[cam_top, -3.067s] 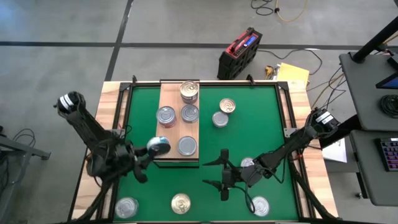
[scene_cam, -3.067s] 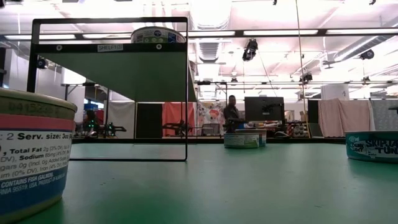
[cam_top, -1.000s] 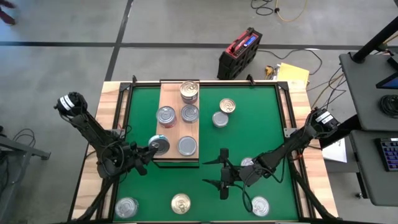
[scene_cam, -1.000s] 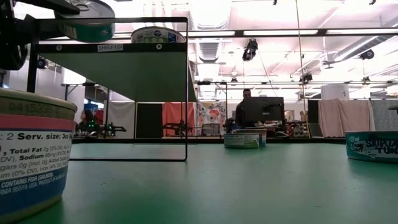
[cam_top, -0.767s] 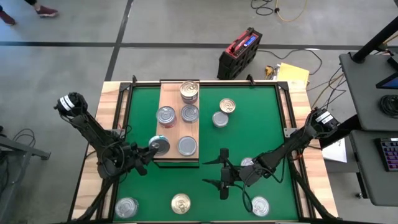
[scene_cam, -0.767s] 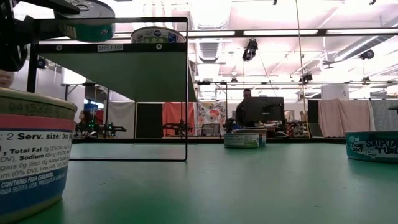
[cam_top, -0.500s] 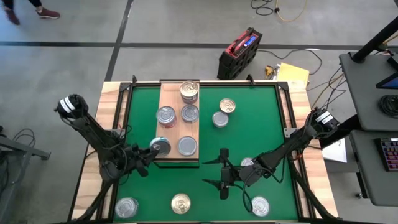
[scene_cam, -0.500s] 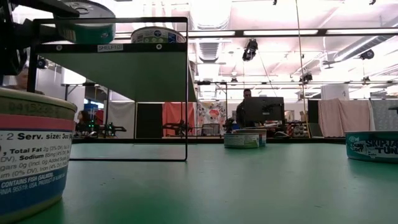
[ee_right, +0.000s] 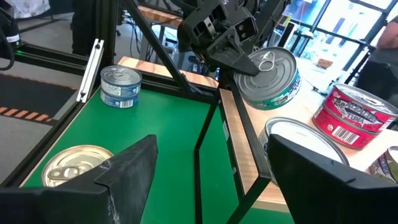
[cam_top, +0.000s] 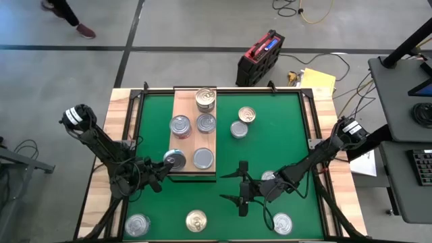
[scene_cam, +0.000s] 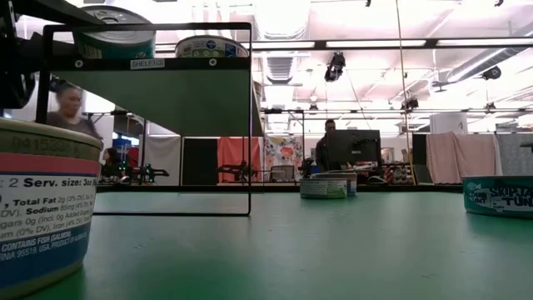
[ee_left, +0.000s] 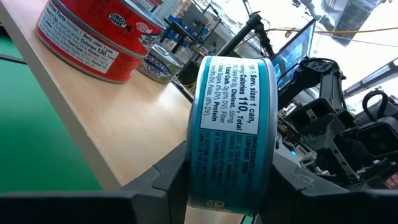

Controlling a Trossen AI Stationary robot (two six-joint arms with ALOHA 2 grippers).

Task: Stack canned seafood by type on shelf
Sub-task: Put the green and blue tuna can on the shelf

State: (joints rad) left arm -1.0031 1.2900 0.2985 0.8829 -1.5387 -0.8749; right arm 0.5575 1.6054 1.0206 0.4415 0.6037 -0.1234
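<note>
the left hand (cam_top: pixel 159 169) pinches a blue-labelled tin (cam_top: pixel 174 159) at the near left corner of the shelf (cam_top: pixel 194 138). let go while it overhangs that edge and it may tip onto the green surface (cam_top: pixel 270 148). just beyond stands a red tin (ee_left: pixel 99 37). the right hand (cam_top: pixel 241 188), spread and empty, waits off the shelf's near right corner.

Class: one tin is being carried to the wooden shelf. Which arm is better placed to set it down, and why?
Left. Its end effector already grips the teal tin over the shelf's near corner. The right end effector hangs open and empty over the mat.
</note>
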